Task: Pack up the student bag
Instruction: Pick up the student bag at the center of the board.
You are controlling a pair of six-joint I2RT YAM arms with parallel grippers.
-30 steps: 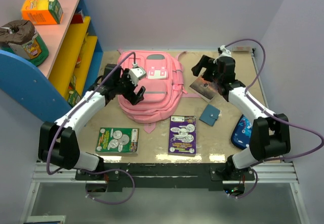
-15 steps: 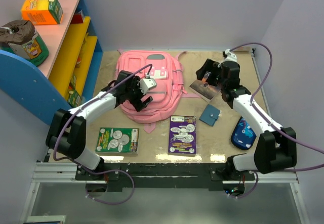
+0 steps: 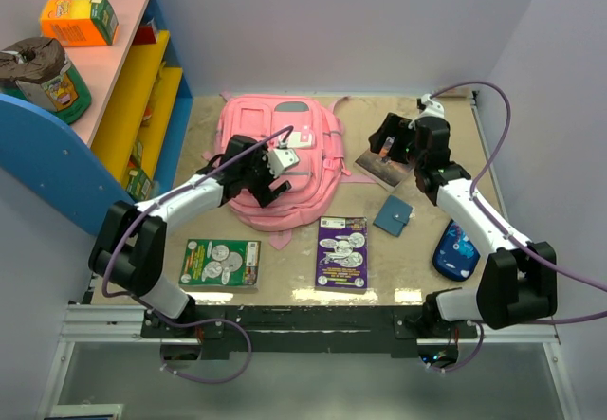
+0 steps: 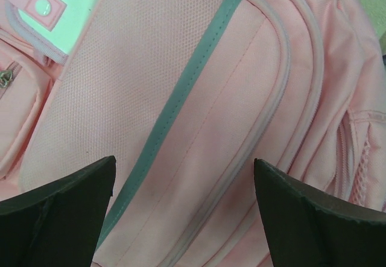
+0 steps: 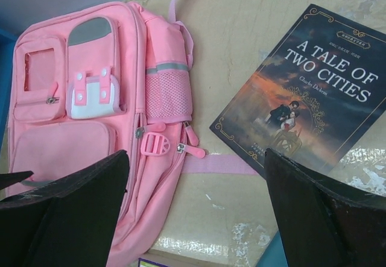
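Left wrist: bag [image 4: 199,86] just under wide-spread L claw [image 4: 184,166].

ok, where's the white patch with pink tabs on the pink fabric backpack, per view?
Top external: white patch, upper centre, on the pink fabric backpack.
Left wrist: top-left corner, cropped by the frame.
Right wrist: left of centre, under the grey top patch.
Shared landmark: the backpack itself.

Table top [image 3: 285,266]: tan and scuffed, with glossy patches of reflected light noted along the near edge. It is enclosed by a plain pale lilac back wall [image 3: 351,22] and right wall [image 3: 560,79]. Shelf unit [image 3: 142,98] is set against the left side: blue side panel, pink top board, yellow lower shelves. Aluminium rail [image 3: 95,323] is fixed along the near edge. Lighting even, shadows soft.
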